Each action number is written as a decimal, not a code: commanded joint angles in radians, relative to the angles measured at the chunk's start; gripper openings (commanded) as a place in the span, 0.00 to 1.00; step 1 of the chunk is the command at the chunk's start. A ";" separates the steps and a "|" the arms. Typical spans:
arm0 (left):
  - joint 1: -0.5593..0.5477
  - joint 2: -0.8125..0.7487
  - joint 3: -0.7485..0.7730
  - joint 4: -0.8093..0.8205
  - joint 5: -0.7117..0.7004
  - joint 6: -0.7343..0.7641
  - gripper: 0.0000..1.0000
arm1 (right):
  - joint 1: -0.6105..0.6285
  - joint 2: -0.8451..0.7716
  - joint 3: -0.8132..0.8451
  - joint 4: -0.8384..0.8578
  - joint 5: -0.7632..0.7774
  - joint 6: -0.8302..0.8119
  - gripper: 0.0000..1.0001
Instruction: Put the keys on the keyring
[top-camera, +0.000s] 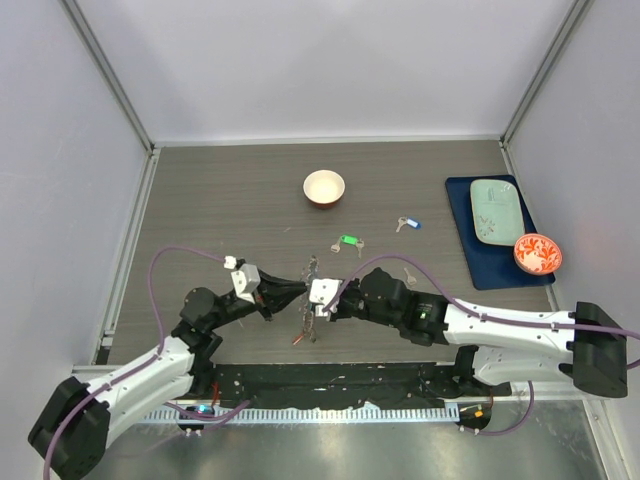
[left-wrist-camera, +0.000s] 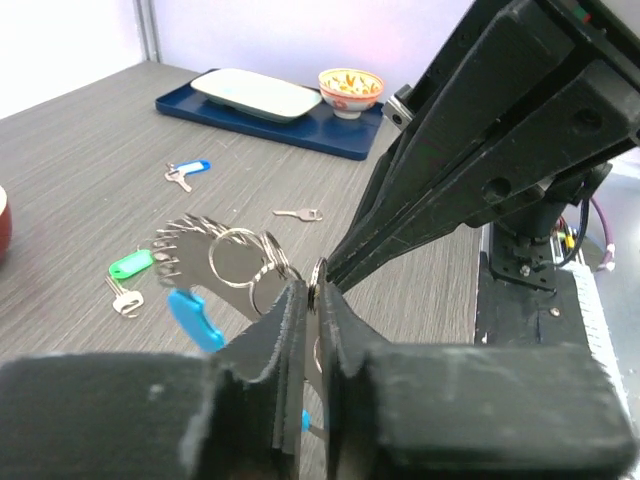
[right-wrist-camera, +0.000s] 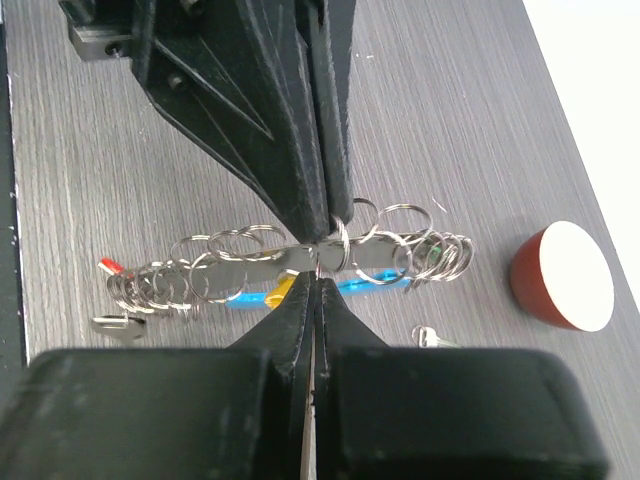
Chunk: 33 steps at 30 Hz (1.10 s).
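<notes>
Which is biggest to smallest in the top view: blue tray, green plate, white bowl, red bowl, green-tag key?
1. blue tray
2. green plate
3. white bowl and red bowl: these look about alike, so they are not ranked
4. green-tag key

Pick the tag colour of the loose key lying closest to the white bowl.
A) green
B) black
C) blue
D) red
A: the green-tagged key lies just toward the arms from the white bowl, while the blue-tagged key sits farther off to the right.
</notes>
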 joint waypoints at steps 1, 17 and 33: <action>0.000 -0.091 0.003 0.045 -0.090 0.050 0.24 | 0.005 -0.008 0.060 -0.021 0.038 -0.049 0.01; -0.001 -0.186 0.019 -0.249 -0.049 0.300 0.51 | -0.005 0.067 0.260 -0.310 -0.022 -0.209 0.01; -0.001 0.030 0.137 -0.295 0.212 0.426 0.45 | -0.003 0.055 0.293 -0.401 -0.102 -0.213 0.01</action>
